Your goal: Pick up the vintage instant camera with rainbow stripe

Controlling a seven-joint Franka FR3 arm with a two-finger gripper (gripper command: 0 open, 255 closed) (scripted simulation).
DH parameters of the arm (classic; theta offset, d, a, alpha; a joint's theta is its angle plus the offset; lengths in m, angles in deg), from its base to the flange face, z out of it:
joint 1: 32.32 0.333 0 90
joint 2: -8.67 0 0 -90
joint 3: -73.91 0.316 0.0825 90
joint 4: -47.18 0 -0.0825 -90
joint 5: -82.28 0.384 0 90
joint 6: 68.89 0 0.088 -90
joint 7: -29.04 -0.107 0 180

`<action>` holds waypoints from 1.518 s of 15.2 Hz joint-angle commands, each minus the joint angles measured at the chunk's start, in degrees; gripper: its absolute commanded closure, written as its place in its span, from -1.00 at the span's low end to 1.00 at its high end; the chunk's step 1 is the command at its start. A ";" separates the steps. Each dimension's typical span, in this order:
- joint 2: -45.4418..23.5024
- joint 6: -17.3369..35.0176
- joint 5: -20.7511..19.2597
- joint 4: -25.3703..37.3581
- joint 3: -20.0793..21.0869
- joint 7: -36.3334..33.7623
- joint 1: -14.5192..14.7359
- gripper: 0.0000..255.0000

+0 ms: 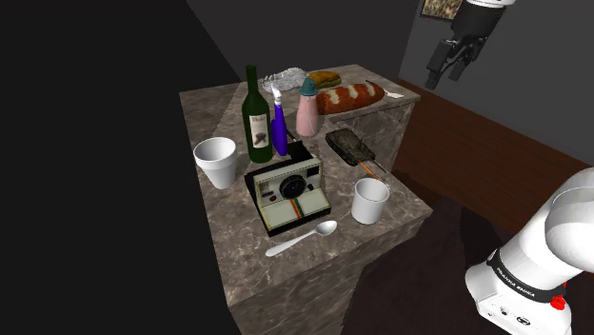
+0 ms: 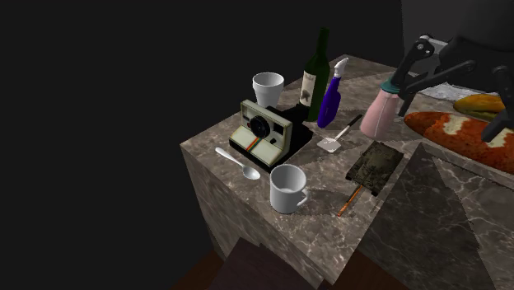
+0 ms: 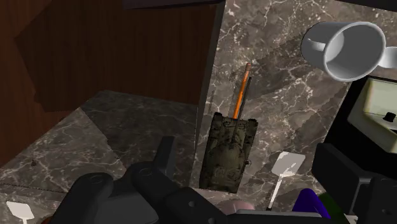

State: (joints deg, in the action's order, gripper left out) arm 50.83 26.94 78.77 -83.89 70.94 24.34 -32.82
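gripper (image 1: 447, 74) released, raised apart from bench (image 1: 286, 278) | instant camera (image 1: 288, 193) between cup (image 1: 216, 162) and mug (image 1: 370, 201), spoon (image 1: 303, 239) just beside | cup, mug both empty | green bottle (image 1: 255, 114) upright behind camera

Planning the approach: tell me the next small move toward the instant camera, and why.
Probably carry the open jaws across toward the instant camera, keeping them high. They hang well up near the bread, and the pink bottle and blue spray bottle stand close to that path, so dropping early risks a knock.

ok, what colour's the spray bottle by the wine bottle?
Deep blue spray bottle, white nozzle; best in the second exterior view.
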 commanded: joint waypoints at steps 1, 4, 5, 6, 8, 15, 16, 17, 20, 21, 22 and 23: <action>0.00 0.00 0.00 0.00 0.00 0.00 0.00 -1.00; -5.30 3.29 0.69 1.68 0.25 3.31 2.46 -1.00; -7.06 4.29 0.94 2.32 0.37 4.43 3.25 -1.00; -8.82 5.24 1.19 2.99 0.51 5.55 4.03 -1.00; -12.29 7.02 1.70 4.45 0.86 7.79 5.54 -1.00; -23.97 11.84 3.44 10.38 2.71 15.52 10.37 -1.00; -25.57 12.37 3.65 11.31 3.05 16.59 11.01 -1.00; -27.14 12.86 3.85 12.25 3.42 17.65 11.63 -1.00; -31.74 14.13 4.36 15.15 4.67 20.77 13.39 -1.00; -33.23 14.49 4.49 16.13 5.11 21.78 13.96 -1.00; -34.70 14.82 4.60 17.12 5.57 22.78 14.53 -1.00; -36.14 15.13 4.68 18.11 6.05 23.76 15.09 -1.00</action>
State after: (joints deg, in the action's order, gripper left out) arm 16.61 41.64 83.36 -67.14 76.51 47.02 -18.32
